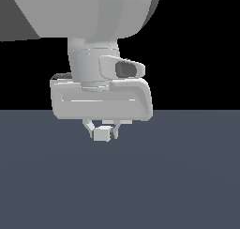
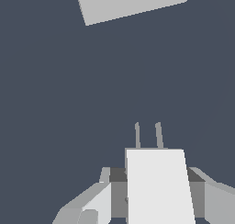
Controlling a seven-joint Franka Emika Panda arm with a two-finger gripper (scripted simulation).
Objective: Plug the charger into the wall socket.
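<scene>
Flat, plain slate-blue floor (image 1: 187, 186). In wrist view, pale grey socket panel (image 2: 131, 3) stands on it.

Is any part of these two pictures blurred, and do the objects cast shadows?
Exterior view: sharp, flat light, no shadow under the gripper holding the charger. Wrist view: equally sharp; the charger and wall socket cast no visible shadow, no glare.

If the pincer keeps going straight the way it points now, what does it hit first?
Probably the dark floor. The pincer, shut on the charger, points down in the exterior view. In the wrist view the prongs aim roughly toward the wall socket, slightly off line; depth is unclear.
</scene>
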